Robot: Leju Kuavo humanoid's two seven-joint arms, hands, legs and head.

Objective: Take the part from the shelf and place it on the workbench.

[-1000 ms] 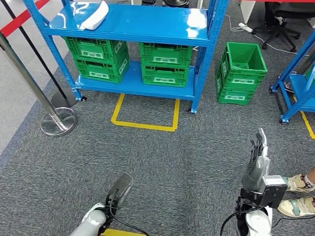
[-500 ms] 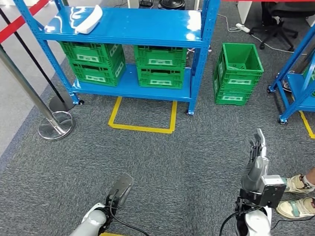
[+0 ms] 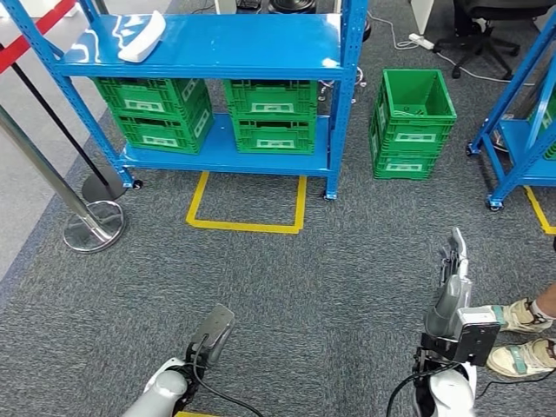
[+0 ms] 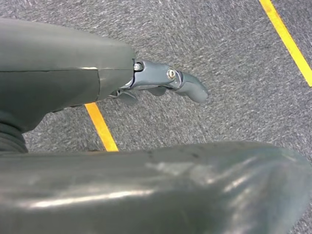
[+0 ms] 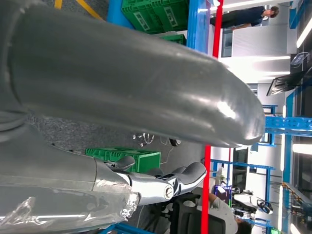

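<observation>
Left hand point(image 3: 213, 333) empty, fingers extended. White part point(image 3: 141, 36) lies on the blue shelf point(image 3: 216, 43) top, far ahead and left of it. Green crates point(image 3: 272, 115) carry white labels, illegible. Right hand point(image 3: 453, 287) empty, fingers straight.

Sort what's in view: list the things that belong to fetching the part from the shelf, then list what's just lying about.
Belongs to the job:
white part, lying on the top board
blue shelf
left hand, holding nothing
right hand, holding nothing

Just lying about:
green crates on the lower board
green crate stack on the carpet
stanchion base
yellow floor marking
a person's shoes
</observation>
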